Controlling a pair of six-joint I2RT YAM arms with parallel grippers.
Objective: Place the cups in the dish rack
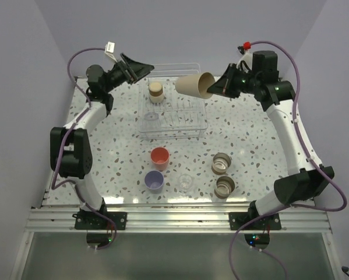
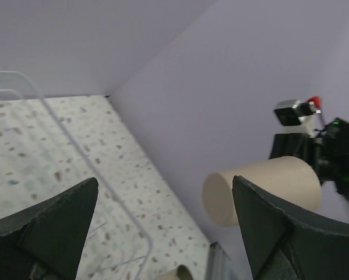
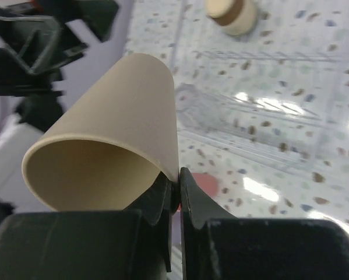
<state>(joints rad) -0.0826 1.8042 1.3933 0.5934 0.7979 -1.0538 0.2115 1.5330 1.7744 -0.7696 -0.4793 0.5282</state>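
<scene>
My right gripper (image 1: 211, 86) is shut on the rim of the larger beige cup (image 1: 193, 86) and holds it on its side above the far right of the dish rack (image 1: 201, 125). In the right wrist view the fingers (image 3: 177, 181) pinch the cup wall (image 3: 116, 140). A tan brown-rimmed cup (image 1: 156, 91) stands upside down in the rack, with a clear glass (image 1: 151, 116) near it. My left gripper (image 1: 140, 69) is open and empty by the rack's far left corner. The coral-red cup (image 1: 159, 157), lavender cup (image 1: 154, 181), a clear glass (image 1: 186, 182) and two tan cups (image 1: 221, 163) (image 1: 225, 186) sit on the table.
The left wrist view shows the beige cup (image 2: 261, 189) in the air, the rack's wire rim (image 2: 75, 140) and the back wall close behind. The loose cups stand in a group in front of the rack. Purple walls close in the table on three sides.
</scene>
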